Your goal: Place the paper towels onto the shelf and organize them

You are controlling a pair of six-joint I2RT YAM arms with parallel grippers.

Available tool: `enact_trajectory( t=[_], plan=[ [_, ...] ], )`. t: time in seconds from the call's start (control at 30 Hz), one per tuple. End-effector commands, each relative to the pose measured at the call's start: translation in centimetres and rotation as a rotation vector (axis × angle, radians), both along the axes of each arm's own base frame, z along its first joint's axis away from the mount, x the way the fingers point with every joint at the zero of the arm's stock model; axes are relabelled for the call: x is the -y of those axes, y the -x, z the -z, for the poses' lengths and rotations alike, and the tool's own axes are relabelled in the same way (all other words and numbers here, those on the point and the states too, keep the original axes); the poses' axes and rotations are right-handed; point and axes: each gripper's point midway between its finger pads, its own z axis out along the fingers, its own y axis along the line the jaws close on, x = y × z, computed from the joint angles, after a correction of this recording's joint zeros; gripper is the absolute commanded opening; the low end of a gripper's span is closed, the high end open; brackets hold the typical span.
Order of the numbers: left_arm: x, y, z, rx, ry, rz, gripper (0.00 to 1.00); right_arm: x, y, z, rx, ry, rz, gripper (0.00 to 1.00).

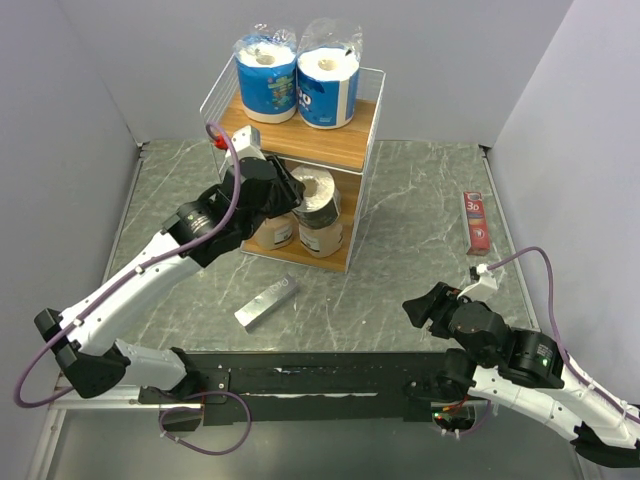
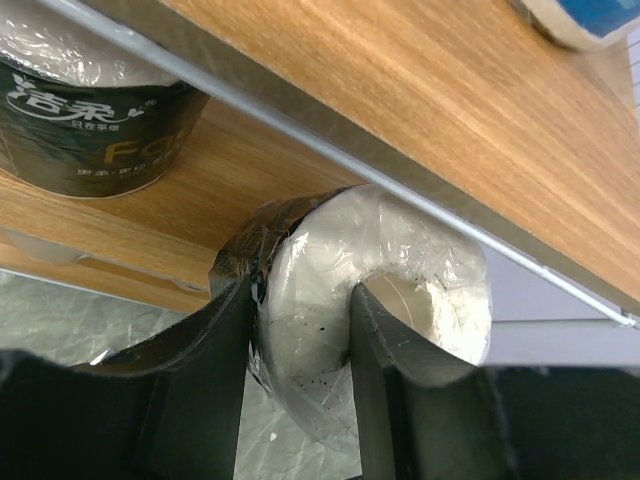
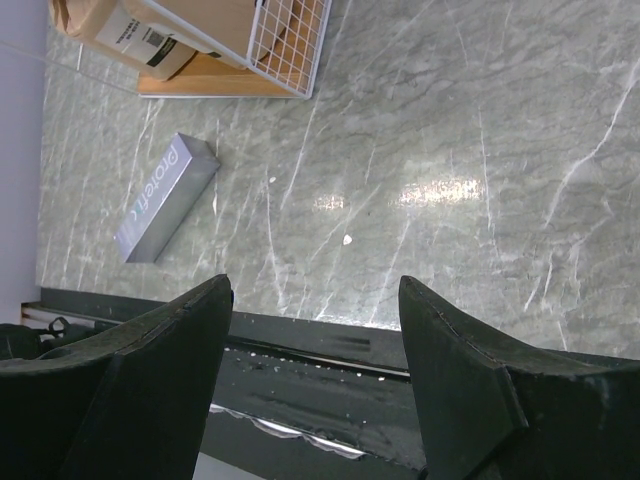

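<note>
Paper-towel roll in black wrap: my left gripper pinches it by its wall, one finger on the dark outside and the other seemingly in the hollow core. I judge this grip suits a soft cylinder too broad to span. I hold it tipped, white end toward my wrist camera, at the front edge of the middle board of the shelf, under the top board's wire rim. It goes here, I think, to sit with its twin. The second black roll stands upright on that same board, near but not touching.

The held roll's black film is crinkled. Its end is white under glossy clear plastic flecked with small dark specks, and the core shows as a pale hole.

The sorting reads by kind. Two blue-printed rolls stand side by side on the top board, and brown-paper rolls sit on the bottom one.

My right gripper hangs over the table with jaws spread and holding nothing — well apart from the shelf, out of the left arm's way. A silver bar and a red box lie on the table.
</note>
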Motion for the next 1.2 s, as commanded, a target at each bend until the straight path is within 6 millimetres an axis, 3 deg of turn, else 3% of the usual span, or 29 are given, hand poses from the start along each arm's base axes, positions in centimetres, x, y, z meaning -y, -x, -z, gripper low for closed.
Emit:
enact_trajectory(
  t=[0.0,0.17,0.6,0.9,1.0,1.17],
  plan=[
    [-0.4,-1.1,-4.7,0.125,0.135,-0.067,0.43,0.3,-0.3,-1.8,0.041,-0.038,0.021,0.75],
    [-0.4,-1.7,-3.5,0.121,0.143,-0.099,0.46,0.0,-0.3,-1.8,0.037,-0.041,0.012,0.75],
    [-1.0,-1.0,-5.4,0.188,0.207,-0.086,0.73,0.1,-0.1,-1.5,0.028,-0.049,0.015,0.75],
    [-2.5,1.9,-5.7,0.209,0.192,-0.007,0.67,0.3,-0.1,-1.4,0.022,-0.038,0.017,0.76],
    [-2.2,2.8,-5.0,0.204,0.193,0.049,0.58,0.5,0.0,-1.3,0.024,-0.033,0.019,0.76],
    [0.6,4.1,-3.4,0.188,0.196,0.182,0.48,0.6,-0.1,-1.4,0.044,-0.039,0.019,0.77]
  ],
)
